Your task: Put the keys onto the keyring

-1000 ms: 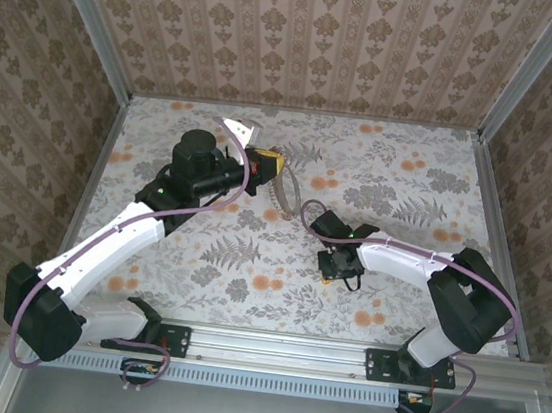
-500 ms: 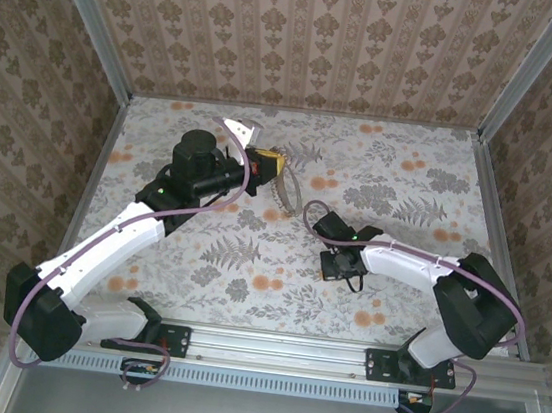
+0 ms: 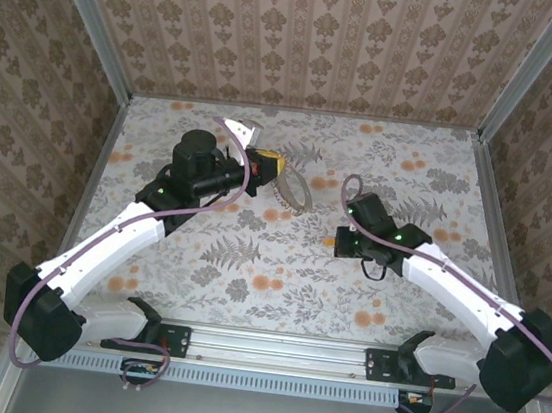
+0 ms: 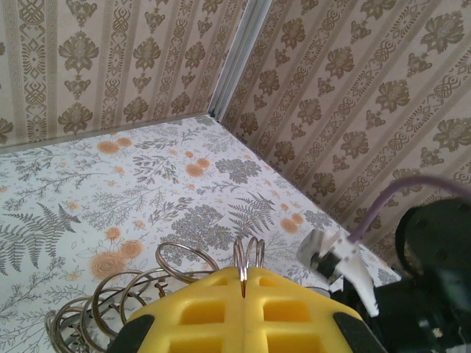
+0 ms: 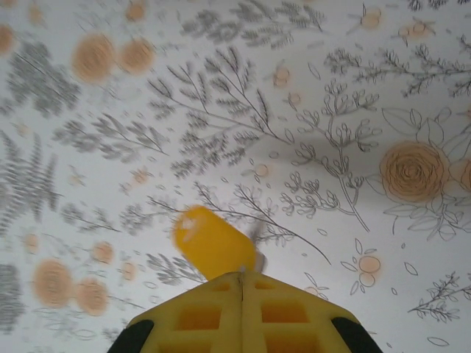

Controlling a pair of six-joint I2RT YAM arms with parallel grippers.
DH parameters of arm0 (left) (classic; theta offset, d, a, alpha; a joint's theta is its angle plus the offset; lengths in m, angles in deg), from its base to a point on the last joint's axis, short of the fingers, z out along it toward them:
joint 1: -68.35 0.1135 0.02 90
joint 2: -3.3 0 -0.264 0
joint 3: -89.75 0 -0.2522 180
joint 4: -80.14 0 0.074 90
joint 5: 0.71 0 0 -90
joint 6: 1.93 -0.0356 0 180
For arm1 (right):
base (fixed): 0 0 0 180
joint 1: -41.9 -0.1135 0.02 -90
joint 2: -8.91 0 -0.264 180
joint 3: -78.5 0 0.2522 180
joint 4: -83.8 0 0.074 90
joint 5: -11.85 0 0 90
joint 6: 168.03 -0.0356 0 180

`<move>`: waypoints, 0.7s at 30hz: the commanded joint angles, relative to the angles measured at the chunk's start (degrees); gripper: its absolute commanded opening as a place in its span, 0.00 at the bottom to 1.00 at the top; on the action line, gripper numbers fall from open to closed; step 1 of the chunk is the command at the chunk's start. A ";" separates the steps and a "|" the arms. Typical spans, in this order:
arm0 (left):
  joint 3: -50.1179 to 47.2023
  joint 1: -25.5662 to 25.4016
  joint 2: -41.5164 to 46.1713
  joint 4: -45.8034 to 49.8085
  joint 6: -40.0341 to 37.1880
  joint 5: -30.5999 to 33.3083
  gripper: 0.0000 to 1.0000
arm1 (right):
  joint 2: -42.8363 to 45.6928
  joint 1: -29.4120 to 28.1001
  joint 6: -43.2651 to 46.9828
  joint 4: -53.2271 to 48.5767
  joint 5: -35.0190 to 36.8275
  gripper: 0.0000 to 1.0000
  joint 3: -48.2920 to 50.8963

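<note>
Brown patterned walls (image 3: 307, 39) stand on three sides of a table (image 3: 431, 175), which is covered with a cloth printed with grey ferns and orange flowers. From the near edge the left arm (image 3: 110, 242) stretches toward the far left part of the surface. The right arm (image 3: 448, 283) reaches from the near right corner toward the middle.

The left gripper (image 3: 271, 165) is above the far half of the table, left of the centre. Its yellow pads (image 4: 213, 309) are pressed together and pinch one thin loop of the keyring (image 3: 295, 194). The keyring is a bundle of silvery wire loops that spreads from these pads toward the middle of the surface. I cannot tell if its lower loops touch the cloth.

The right gripper (image 3: 338, 242) is near the centre of the table, to the right of the keyring and closer to the near edge, apart from it. Its pads are also closed, and they pinch the key (image 5: 212, 243). The small orange-yellow head of the key sticks out past the fingertips, above the cloth. The blade is too blurred to describe.
</note>
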 commanded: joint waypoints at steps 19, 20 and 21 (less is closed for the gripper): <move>4.91 -1.37 -2.69 -1.21 -3.88 -8.57 0.00 | 15.10 12.28 -6.54 33.42 -32.73 0.00 3.09; 5.50 -1.65 -3.04 -1.06 -4.38 -8.91 0.00 | 15.68 12.36 -6.57 35.17 -32.98 0.00 3.04; 6.07 -1.84 -3.36 -0.92 -4.81 -9.20 0.00 | 16.24 12.43 -6.45 36.49 -33.29 0.00 2.90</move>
